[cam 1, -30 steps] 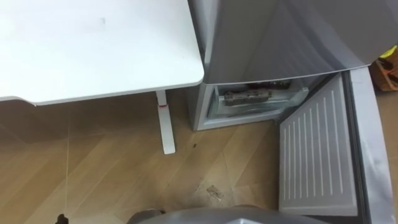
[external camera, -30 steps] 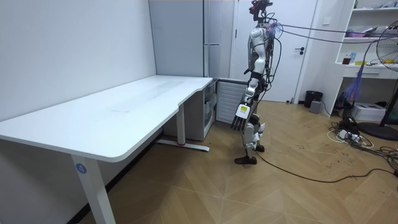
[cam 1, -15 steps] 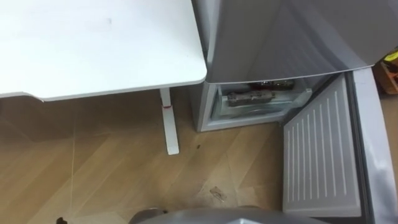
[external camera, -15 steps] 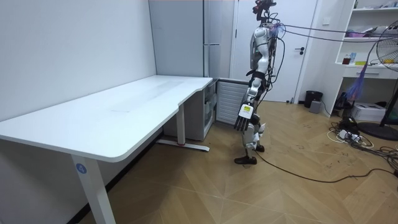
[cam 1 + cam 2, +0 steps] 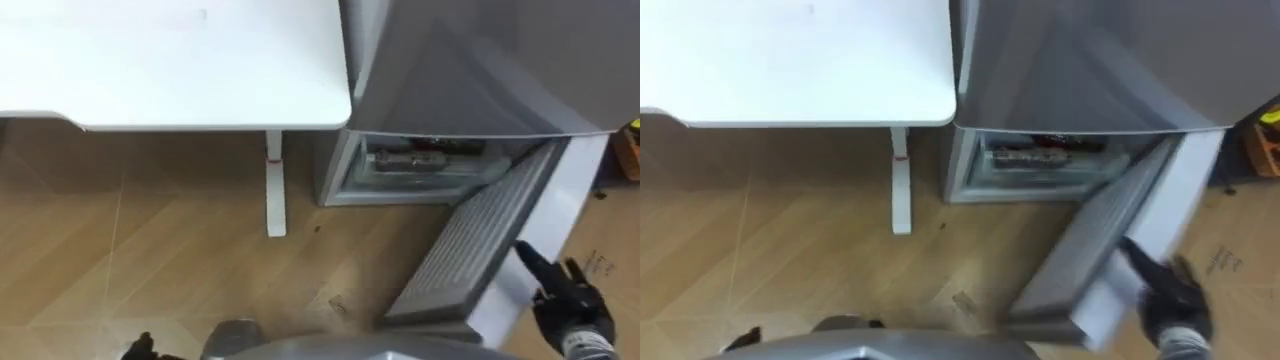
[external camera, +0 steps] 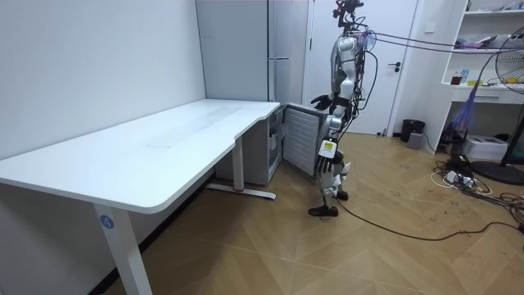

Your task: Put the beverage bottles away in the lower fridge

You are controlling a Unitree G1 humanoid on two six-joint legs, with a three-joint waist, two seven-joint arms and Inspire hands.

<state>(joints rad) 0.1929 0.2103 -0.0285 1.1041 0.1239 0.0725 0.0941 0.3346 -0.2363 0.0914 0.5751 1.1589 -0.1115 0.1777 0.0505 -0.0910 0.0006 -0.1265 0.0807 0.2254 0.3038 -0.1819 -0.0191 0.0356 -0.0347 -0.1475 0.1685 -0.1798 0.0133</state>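
Standing spot: you face the fridge (image 5: 480, 60), just beside the desk (image 5: 170, 60).
Contents: drinks (image 5: 415, 158) lie inside the lower compartment, so the task looks nearly done.
Access: lower door (image 5: 470, 240) stands half open, angled.
Right side: right robot hand (image 5: 565, 300) has its fingers straight, at the door's free edge.
Left side: left robot hand (image 6: 327, 157) hangs low; it is open.
Risk: your straight fingers could slip off that edge or get pinched in the gap. A drink sticking out would stop the door sealing.

A white surface (image 6: 164, 143) sits at nine o'clock against a pale wall (image 6: 90, 57). Wood floor (image 6: 344, 254) fills five o'clock; a door (image 6: 386, 98) at one.
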